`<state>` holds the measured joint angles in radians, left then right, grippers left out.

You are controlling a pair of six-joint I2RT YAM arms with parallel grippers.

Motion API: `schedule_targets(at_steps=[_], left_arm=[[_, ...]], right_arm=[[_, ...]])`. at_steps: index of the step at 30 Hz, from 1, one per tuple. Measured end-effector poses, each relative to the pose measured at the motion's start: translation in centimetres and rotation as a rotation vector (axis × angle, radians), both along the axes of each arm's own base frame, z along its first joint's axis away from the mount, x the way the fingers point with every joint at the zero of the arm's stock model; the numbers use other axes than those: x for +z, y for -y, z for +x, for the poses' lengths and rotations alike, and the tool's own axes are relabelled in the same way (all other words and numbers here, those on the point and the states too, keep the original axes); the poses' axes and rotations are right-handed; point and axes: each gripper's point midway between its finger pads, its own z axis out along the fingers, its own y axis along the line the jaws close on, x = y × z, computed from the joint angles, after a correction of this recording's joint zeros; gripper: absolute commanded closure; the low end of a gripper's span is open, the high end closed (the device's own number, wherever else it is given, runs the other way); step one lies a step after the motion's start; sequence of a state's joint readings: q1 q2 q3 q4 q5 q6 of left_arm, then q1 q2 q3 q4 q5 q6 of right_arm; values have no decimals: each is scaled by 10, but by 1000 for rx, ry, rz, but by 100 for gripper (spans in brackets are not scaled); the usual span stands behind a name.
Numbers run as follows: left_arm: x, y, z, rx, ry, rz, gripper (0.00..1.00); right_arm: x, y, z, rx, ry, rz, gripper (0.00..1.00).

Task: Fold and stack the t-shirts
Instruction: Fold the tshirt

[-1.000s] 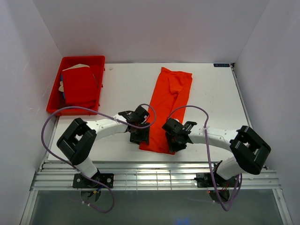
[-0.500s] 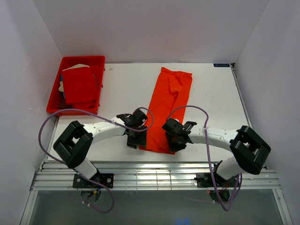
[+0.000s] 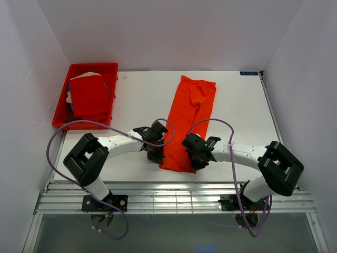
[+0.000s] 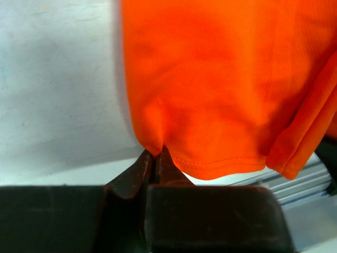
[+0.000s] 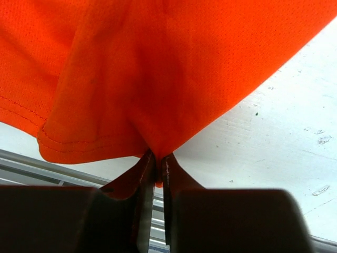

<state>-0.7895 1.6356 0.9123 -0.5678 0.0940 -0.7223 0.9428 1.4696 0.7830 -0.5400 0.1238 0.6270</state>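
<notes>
A bright orange t-shirt (image 3: 188, 118), folded into a long strip, lies on the white table from the far middle down to the near edge. My left gripper (image 3: 159, 156) is shut on its near left corner (image 4: 152, 145). My right gripper (image 3: 194, 159) is shut on its near right corner (image 5: 158, 145). Both wrist views show the hem pinched between the fingertips and lifted a little off the table. A deeper red t-shirt (image 3: 88, 96) lies folded in the red tray (image 3: 60, 117) at the far left.
The tray stands at the table's left edge. A metal rail (image 3: 174, 197) runs along the near edge just on the near side of both grippers. White walls close in the table at the back and on both sides. Purple cables loop over both arms.
Both grippers have closed on the orange t-shirt's near corners. The near hem has drawn in and lifted slightly.
</notes>
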Motion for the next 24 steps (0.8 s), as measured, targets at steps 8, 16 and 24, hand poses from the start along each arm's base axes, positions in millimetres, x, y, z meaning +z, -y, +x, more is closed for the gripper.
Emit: schedule_targets(at_steps=[8,16,24], left_arm=[[1,1,-2,-8,5,-21,100],[8,2,-16,-47,-39,-21,100],[69,48,32,-43,110,-147,100]], right_arm=[[1,4,-3,-1,-9,-9,92],[24,17,-12,-1,-15,-20,92],[50,-4,23,-20,69,-40,92]])
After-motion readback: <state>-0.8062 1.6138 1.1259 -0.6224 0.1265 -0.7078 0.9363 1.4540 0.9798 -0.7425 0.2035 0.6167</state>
